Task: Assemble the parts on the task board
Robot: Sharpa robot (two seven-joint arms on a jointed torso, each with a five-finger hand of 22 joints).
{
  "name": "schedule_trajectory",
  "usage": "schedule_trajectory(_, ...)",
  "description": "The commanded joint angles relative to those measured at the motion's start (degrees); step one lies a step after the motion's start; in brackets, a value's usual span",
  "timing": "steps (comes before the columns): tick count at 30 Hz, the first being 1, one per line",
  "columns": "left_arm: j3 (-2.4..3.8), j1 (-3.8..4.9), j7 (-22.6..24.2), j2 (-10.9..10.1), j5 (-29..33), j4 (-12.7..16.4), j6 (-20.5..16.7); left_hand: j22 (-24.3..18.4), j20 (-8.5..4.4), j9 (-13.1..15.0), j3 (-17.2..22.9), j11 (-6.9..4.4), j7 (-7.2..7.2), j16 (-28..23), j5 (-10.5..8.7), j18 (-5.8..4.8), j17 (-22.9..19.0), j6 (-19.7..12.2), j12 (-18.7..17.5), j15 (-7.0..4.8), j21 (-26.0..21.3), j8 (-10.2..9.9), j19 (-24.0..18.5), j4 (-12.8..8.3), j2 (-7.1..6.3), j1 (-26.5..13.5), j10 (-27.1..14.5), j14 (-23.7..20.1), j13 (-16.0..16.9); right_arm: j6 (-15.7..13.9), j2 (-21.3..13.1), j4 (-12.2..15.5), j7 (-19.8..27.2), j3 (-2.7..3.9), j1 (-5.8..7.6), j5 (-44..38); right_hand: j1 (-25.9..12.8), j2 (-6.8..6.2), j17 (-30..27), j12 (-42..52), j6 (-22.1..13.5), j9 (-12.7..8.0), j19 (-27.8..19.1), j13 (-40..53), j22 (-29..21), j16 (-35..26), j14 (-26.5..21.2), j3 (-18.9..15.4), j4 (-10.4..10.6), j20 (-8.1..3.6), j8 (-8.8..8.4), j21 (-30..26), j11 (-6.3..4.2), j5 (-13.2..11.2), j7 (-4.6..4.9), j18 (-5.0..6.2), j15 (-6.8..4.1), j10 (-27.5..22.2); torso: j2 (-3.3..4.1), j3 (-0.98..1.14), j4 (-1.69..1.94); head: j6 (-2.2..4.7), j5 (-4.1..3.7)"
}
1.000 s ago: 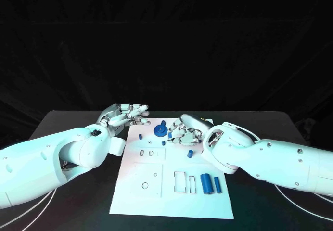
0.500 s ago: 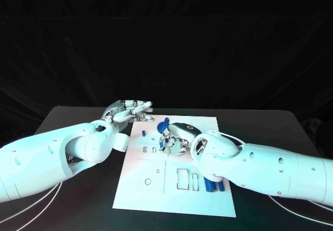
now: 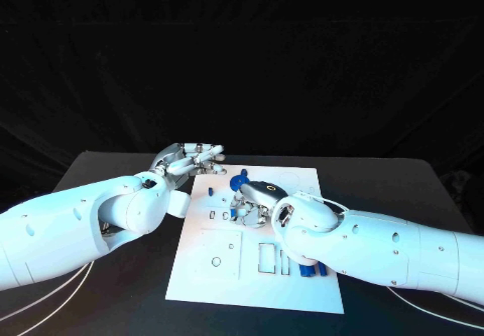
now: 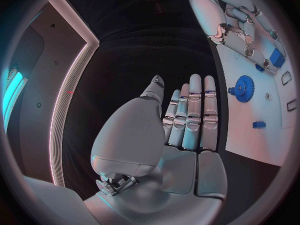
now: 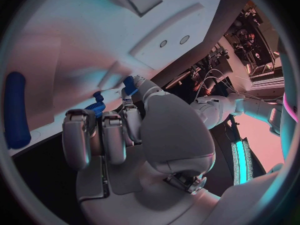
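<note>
The white task board [image 3: 222, 276] lies in the middle of the black table. A blue gear [image 3: 237, 183] stands near its far edge, also in the left wrist view [image 4: 242, 88]. My right hand [image 3: 252, 204] is low over the board's middle, fingers curled, pinching a small blue part [image 5: 129, 85] at its fingertips above the board. My left hand [image 3: 191, 159] hovers at the board's far left corner, fingers straight and apart, holding nothing [image 4: 184, 125]. Two blue cylinders [image 3: 308, 269] lie near the board's right edge, half hidden by my right arm.
A small blue peg [image 4: 259, 124] stands on the board near the gear. Several outlined slots [image 3: 264, 256] and a round hole [image 3: 216, 262] mark the board's near half. A long blue cylinder [image 5: 15, 110] lies beside my right hand. Bare black table [image 3: 111, 294] surrounds the board.
My right hand has moved left and nearer across the board to its middle, and its arm now covers part of the blue cylinders. My left hand has barely moved.
</note>
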Motion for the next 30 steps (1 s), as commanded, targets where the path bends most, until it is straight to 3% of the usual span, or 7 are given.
schedule_trajectory(1, 0.04, 0.06, 0.2, 0.1, 0.0, 0.1, 0.8, -0.1, 0.21, 0.0, -0.2, 0.09, 0.06, 0.3, -0.15, 0.64, 0.1, -0.4, -0.2, 0.06, -0.3, -0.3, -0.4, 0.0, 0.48, -0.1, -0.3, -0.3, 0.1, 1.1, 0.3, -0.5, -0.7, -0.03, -0.18, -1.9, -0.4, 0.09, 14.7, 0.2, 0.2, 0.1, 2.1, 3.1, 9.7, 0.0, 5.9, 0.0, 0.3, -0.39, 0.19, 0.1, 0.01, -0.1, -0.22, -0.93, -0.55, 0.4, -0.03, 0.0, -0.04, 0.03, 0.05)
schedule_trajectory(15, 0.05, 0.06, 0.1, 0.1, 0.0, 0.2, 0.8, -0.1, 0.21, 0.0, -0.2, 0.09, 0.06, 0.3, -0.15, 0.64, 0.1, -0.4, -0.2, 0.06, -0.3, -0.3, -0.4, 0.0, 0.48, -0.1, -0.3, -0.3, 0.1, 1.7, 1.1, -1.9, -0.6, -0.1, -0.46, -1.9, -0.7, -0.24, 14.6, 0.1, 0.1, 0.0, 1.9, 3.1, 9.5, 0.0, 5.8, -0.1, 0.3, -0.41, 0.15, -0.1, 0.0, -0.1, -0.21, -0.86, -0.57, 0.4, -0.01, -0.01, 0.0, 0.0, 0.05)
schedule_trajectory(30, 0.05, 0.06, 0.0, 0.0, 0.0, 0.3, 0.8, -0.1, 0.21, 0.0, -0.2, 0.09, 0.06, 0.3, -0.15, 0.64, 0.1, -0.4, -0.2, 0.06, -0.3, -0.3, -0.4, 0.0, 0.48, -0.1, -0.3, -0.3, 0.1, 2.0, 1.2, -2.3, -0.2, -0.13, -0.5, -1.2, -2.1, -2.04, 14.1, -1.3, -2.5, -0.6, 1.4, 1.8, 8.9, -0.2, 5.7, -0.7, 0.6, -0.04, -1.24, -1.0, 0.82, -1.4, 0.79, -0.66, 0.03, -1.0, -0.03, -0.03, -0.03, -0.04, 0.01)
